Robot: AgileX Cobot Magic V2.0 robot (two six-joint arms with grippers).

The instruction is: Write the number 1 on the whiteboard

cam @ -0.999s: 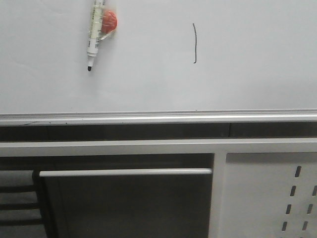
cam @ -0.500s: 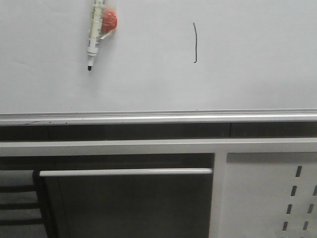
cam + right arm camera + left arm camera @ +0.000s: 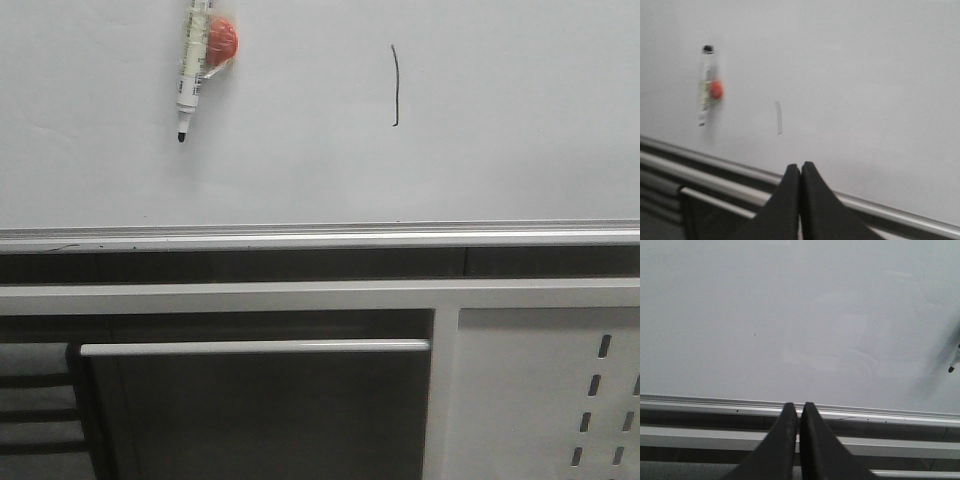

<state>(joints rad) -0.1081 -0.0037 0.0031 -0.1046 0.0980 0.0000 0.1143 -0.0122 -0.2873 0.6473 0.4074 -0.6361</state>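
The whiteboard [image 3: 320,150] fills the upper part of the front view, with a silver rail along its lower edge. A thin dark number 1 [image 3: 395,86] stands drawn on it, right of centre; the right wrist view shows it blurred [image 3: 778,117]. A white marker pen [image 3: 190,70] with a black tip hangs tip-down on the board beside an orange-red blob [image 3: 220,42]. My left gripper [image 3: 799,406] is shut and empty, back from the rail. My right gripper [image 3: 800,166] is shut too, with nothing in it. Neither gripper appears in the front view.
Below the board's rail [image 3: 320,236] runs a white frame bar [image 3: 250,297] and a thin horizontal rod [image 3: 250,347]. A white perforated metal panel [image 3: 545,400] sits at the lower right. The marker's black tip [image 3: 951,369] shows at the edge of the left wrist view.
Nothing on the board has changed; the front view's picture has shifted only very slightly.
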